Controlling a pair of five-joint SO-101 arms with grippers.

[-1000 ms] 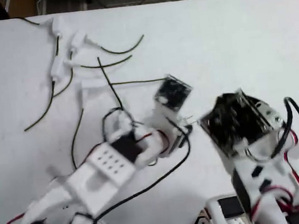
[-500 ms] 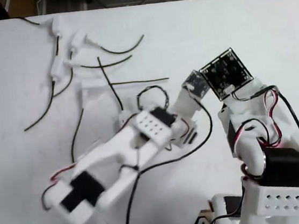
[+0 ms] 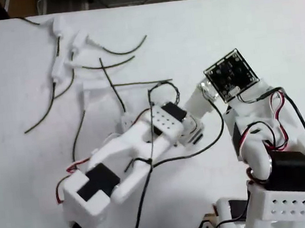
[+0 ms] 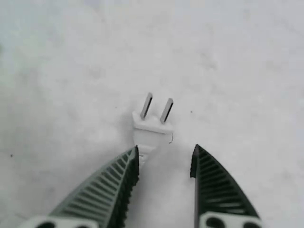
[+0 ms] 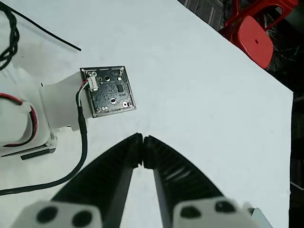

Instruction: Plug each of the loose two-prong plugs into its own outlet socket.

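**Operator:** How far along am I?

**Spotter:** Nearly done, by my reading. All but one of the plugs you can see are seated in sockets. The seated plugs (image 3: pixel 59 67) lie with their dark cables (image 3: pixel 126 51) at the far left of the table (image 3: pixel 252 20), well apart from both arms.

**Operator:** And the one I'm after?

**Spotter:** Your left gripper (image 4: pixel 165 149) has its jaws parted around a moderate gap, with nothing clamped. A white two-prong plug (image 4: pixel 153 128) lies flat on the table just ahead of them. Its prongs point away from you and its tail end touches the inner edge of one finger (image 4: pixel 124 175).

**Operator:** The other arm?

**Spotter:** Your right gripper (image 5: pixel 142 138) has its jaws pressed together on nothing, hanging above bare table. So only this last plug is yet to be grasped and inserted.
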